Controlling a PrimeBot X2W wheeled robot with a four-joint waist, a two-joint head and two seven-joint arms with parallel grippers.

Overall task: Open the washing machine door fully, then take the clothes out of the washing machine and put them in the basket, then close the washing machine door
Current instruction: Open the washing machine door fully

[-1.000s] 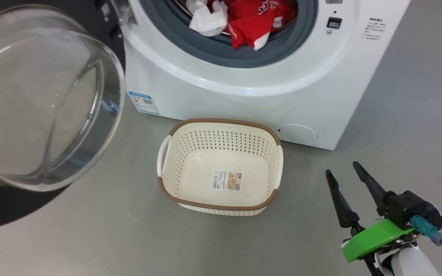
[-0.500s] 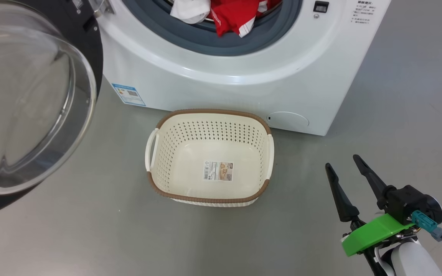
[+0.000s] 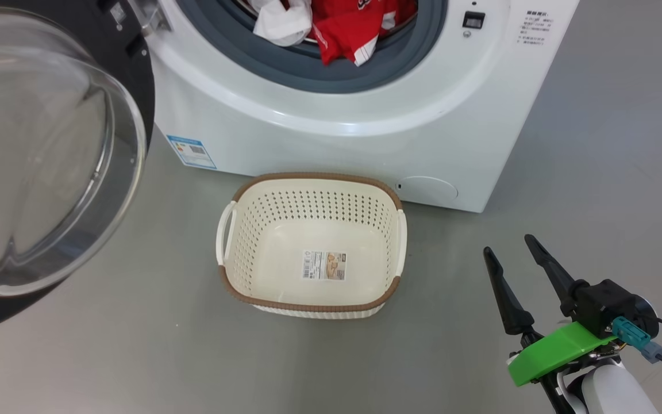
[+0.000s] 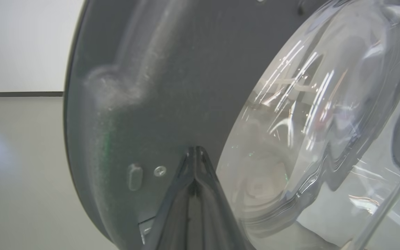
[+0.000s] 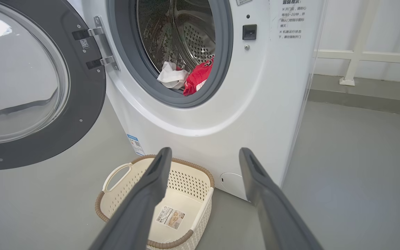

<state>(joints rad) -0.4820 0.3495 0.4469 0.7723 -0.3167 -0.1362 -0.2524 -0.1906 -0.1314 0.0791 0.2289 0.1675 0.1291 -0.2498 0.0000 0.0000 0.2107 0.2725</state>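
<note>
- The washing machine door [image 3: 49, 149] stands swung open on the robot's left, its clear glass bowl bulging out from the black rim toward the head camera.
- The left end effector [image 4: 194, 151] has its two dark fingers pressed together, holding nothing. The tip sits close against the dark inner face of the door, just beside the glass bowl. Whether it actually touches the door is hard to judge from the left wrist view.
- The right end effector [image 3: 507, 244] hangs over the grey floor [image 3: 135, 345] with its fingers spread apart and empty, well to the right of the basket [image 3: 314, 179].
- The washing machine [image 3: 331, 132] faces the robot with its opening uncovered. A blue label [image 3: 190, 151] sits on its lower left front.
- The clothes [image 3: 354, 34] are inside the drum [image 5: 186, 31], at the bottom of the opening. The red garment drapes onto the grey rubber ring [image 3: 331, 80], and the white cloth piece [image 3: 282, 26] lies touching its left side.
- The basket stands upright on the floor just in front of the machine, below the opening. Inside it there is a sticker [image 3: 324, 265] on the bottom.
</note>
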